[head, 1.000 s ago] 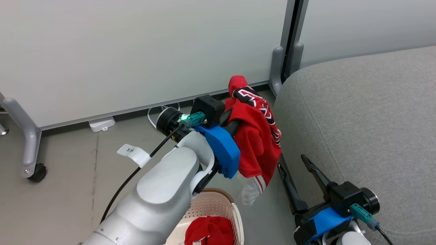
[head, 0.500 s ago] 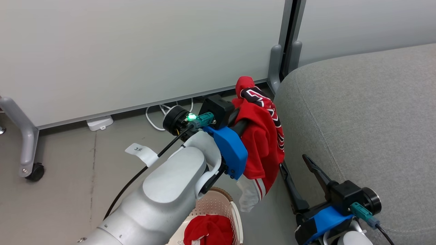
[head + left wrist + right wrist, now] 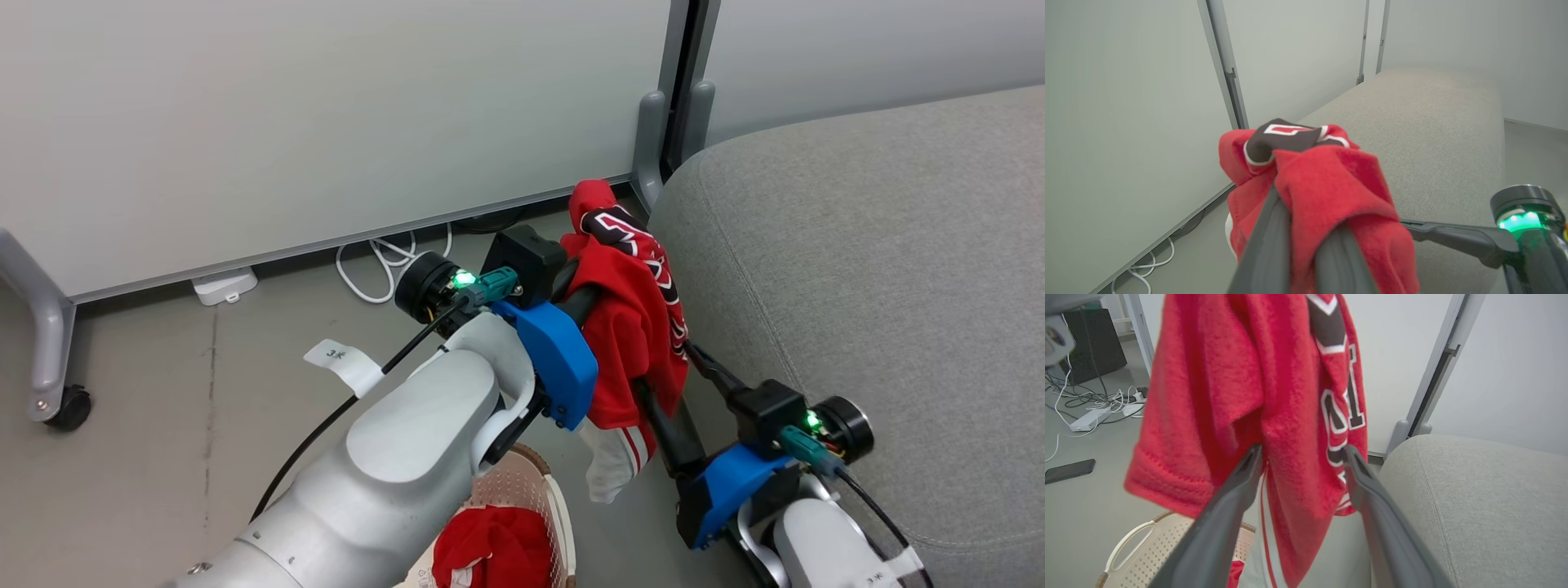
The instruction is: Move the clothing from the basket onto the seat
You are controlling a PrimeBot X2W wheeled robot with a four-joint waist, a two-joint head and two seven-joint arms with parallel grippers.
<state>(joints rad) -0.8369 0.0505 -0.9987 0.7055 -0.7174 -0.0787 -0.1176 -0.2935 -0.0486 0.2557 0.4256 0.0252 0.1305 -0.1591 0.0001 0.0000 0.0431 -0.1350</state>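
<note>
My left gripper [image 3: 575, 290] is shut on the red jersey [image 3: 629, 327], which hangs in the air beside the grey seat [image 3: 857, 245]. In the left wrist view the jersey [image 3: 1327, 179] drapes over the closed left gripper [image 3: 1302, 228] and hides its tips. My right gripper [image 3: 665, 367] stands open, its jaws either side of the jersey's hanging lower part. The right wrist view has cloth [image 3: 1229, 375] between the spread fingers of the right gripper [image 3: 1302, 451]. Below, the cream basket [image 3: 559, 510] holds a plain red garment [image 3: 490, 547].
White partition panels with grey feet [image 3: 649, 139] stand behind, with a caster [image 3: 65, 408] at the left. White cables [image 3: 384, 261] and a power strip [image 3: 224, 286] lie on the floor by the wall. A dark phone [image 3: 1069, 469] also lies on the floor.
The right gripper has moved in from beside the seat's edge to the hanging jersey and now straddles it. The left arm has carried the jersey slightly toward the seat.
</note>
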